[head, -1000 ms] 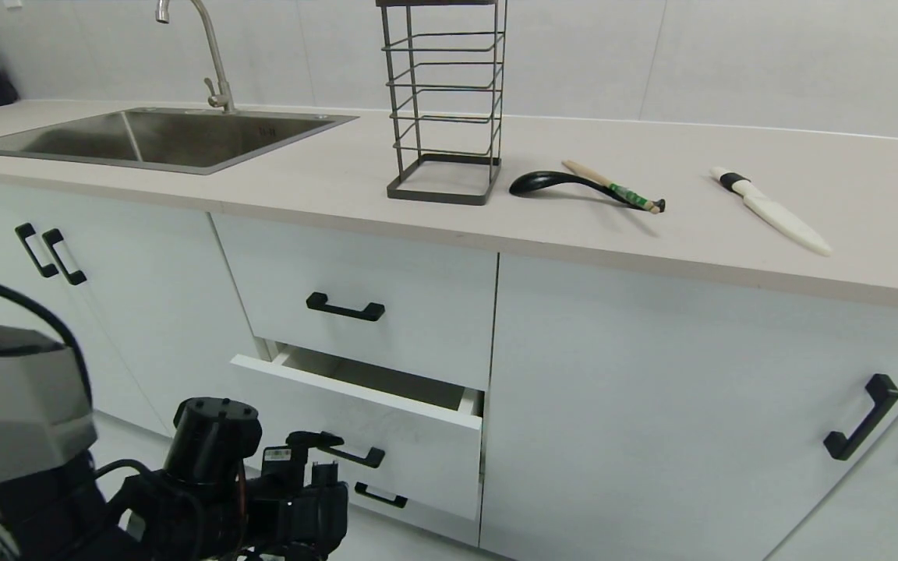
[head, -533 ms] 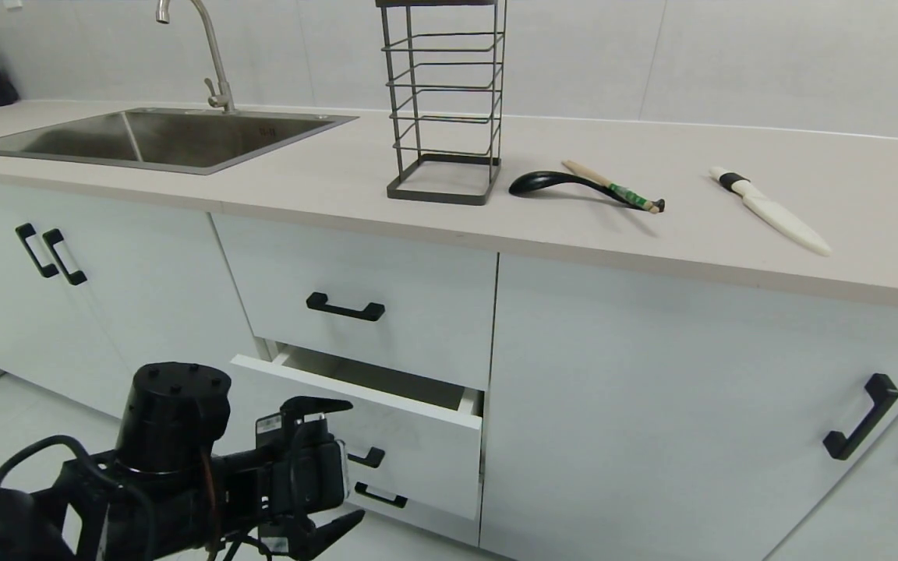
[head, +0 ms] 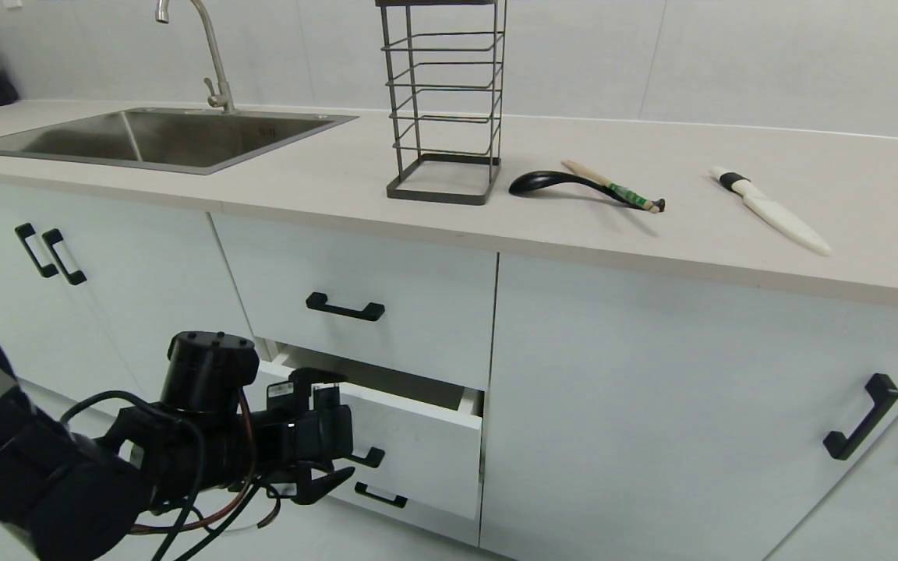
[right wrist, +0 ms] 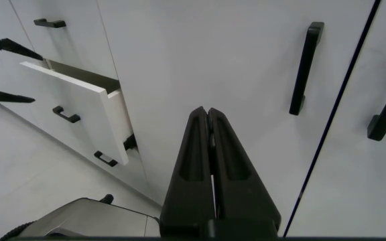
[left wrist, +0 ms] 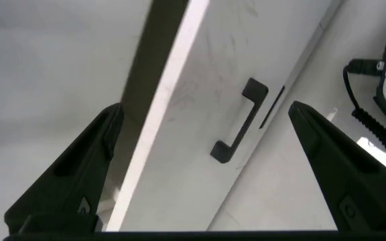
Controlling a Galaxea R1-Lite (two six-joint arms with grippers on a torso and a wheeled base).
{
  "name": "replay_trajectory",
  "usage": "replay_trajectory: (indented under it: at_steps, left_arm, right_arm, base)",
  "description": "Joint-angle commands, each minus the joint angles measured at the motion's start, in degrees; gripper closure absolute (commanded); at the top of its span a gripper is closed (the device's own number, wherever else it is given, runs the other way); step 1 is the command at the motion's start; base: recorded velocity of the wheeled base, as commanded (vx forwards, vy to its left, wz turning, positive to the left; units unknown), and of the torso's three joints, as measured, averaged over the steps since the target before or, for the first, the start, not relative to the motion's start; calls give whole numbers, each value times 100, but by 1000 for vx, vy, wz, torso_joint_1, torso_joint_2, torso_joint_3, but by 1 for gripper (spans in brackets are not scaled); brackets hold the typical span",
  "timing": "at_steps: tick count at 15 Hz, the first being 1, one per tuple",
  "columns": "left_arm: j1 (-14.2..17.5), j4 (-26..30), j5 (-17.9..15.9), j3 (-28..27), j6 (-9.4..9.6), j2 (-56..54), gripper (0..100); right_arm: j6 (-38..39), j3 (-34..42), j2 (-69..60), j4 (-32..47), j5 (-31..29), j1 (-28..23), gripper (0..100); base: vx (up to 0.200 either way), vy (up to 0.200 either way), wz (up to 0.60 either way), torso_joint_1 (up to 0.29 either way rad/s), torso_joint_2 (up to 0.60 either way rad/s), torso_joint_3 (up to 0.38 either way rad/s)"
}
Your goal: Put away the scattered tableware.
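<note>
Low at the near left, before the cabinet, the left claw (head: 344, 425) is being held with its fingers apart and is being pointed at the front of the partly open drawer (head: 410, 428). The drawer's black handle (left wrist: 240, 120) is being framed between the two fingers (left wrist: 79, 181) (no contact can be seen). Farther right, before the white cabinet doors, the right claw (right wrist: 208, 114) is being held with its fingers pressed together. Up on the tabletop (head: 301, 187), the tableware is lying to the right of the wire rack (head: 445, 101). A black ladle (head: 554, 182) is lying just beside the rack, a wooden stick with a green band (head: 613, 188) is being rested just behind the ladle, and a white knife (head: 772, 212) is lying well apart, farther right.
</note>
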Motion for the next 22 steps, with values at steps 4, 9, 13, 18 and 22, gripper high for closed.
replay_trajectory:
  at_steps: [4,9,13,18,22]
  left_arm:
    - [39,-5,-70,-523,246,902,0]
    - [127,-5,-61,-1015,351,1324,0]
    - [162,13,-70,-620,343,1376,0]
    - [-23,21,-70,628,281,23,0]
    - [-155,250,-79,1472,-79,-1296,0]
  right_arm:
    - [0,-2,9,-4,3,1,100]
    - [0,-2,9,-4,3,1,100]
    - [0,-2,9,-4,3,1,100]
    - [0,-2,9,-4,3,1,100]
    - [0,-2,9,-4,3,1,100]
  base:
    - [0,0,0,0,0,0]
    - [0,0,0,0,0,0]
    - [0,0,0,0,0,0]
    - [0,0,0,0,0,0]
    - [0,0,0,0,0,0]
